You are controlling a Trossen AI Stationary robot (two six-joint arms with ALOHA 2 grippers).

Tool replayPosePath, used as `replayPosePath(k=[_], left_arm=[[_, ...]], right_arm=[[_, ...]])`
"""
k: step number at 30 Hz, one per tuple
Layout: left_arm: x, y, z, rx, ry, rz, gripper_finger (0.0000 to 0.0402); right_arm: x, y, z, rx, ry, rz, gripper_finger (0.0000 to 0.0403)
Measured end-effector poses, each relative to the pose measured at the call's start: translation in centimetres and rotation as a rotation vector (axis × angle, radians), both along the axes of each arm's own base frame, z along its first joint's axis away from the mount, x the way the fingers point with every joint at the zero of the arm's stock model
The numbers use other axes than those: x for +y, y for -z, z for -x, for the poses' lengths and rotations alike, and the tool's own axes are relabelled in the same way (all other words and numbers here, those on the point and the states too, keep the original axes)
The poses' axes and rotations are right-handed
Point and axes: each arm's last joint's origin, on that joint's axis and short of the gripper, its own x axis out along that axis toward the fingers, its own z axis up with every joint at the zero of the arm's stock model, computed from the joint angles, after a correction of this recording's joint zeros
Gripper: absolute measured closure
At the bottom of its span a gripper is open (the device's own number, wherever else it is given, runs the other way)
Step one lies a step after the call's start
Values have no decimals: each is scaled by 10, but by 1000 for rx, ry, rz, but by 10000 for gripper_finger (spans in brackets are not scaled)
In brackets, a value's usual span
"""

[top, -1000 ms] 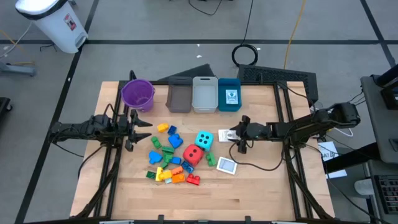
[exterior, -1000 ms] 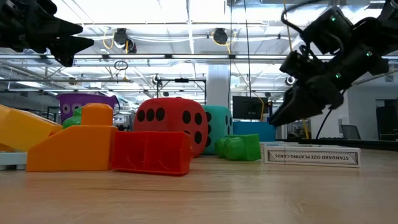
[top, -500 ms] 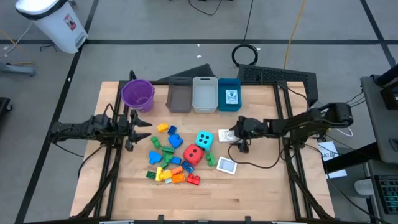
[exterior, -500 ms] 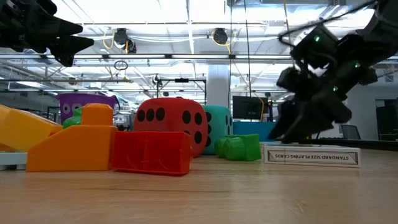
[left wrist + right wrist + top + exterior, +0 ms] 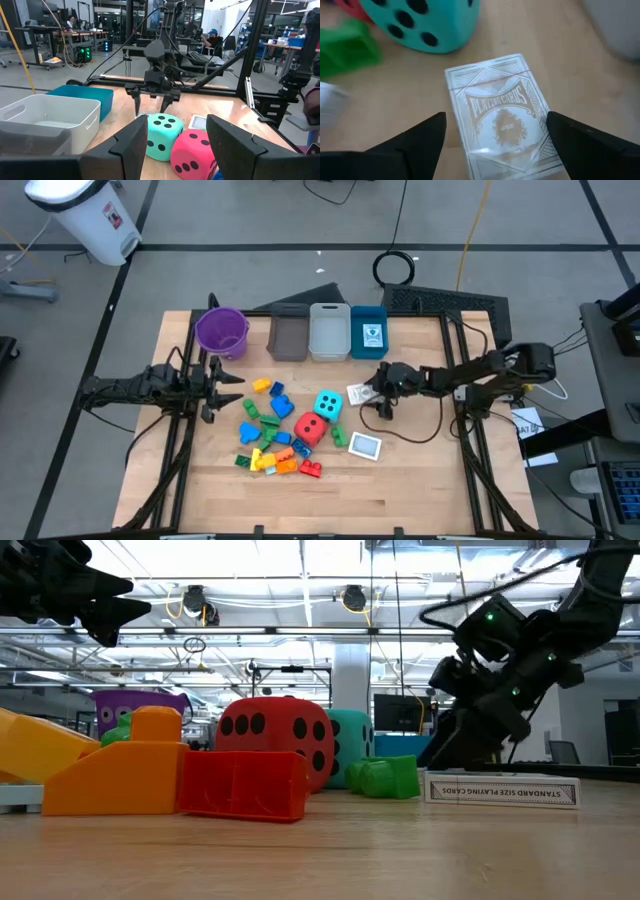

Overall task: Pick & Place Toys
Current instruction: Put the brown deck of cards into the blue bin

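Left gripper (image 5: 222,386) hovers part-open and empty left of the brick pile (image 5: 270,442). Cyan die (image 5: 327,405) sits mid-table, card pack (image 5: 500,112) just beside it on its right. Right gripper (image 5: 374,396) is wide open above the pack, holding nothing; judgement: centre the fingers across the pack's narrow width, descend squarely to avoid nudging the die.
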Motion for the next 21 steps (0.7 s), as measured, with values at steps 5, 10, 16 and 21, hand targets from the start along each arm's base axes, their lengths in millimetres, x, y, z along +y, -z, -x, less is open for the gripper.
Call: replayPosePath(k=[5,10,16,21], left_arm=[[0,0,0,0,0,0,192],[0,0,0,-1,0,0,192],[0,0,0,0,1,0,192],[0,0,0,0,0,0,192]], right_arm=[[14,-14,2,-60,-73,-40,78],[23,-29,2,-138,-92,39,78],[23,-17,5,-26,-91,143,78],[19,-2,1,17,-81,136,78]])
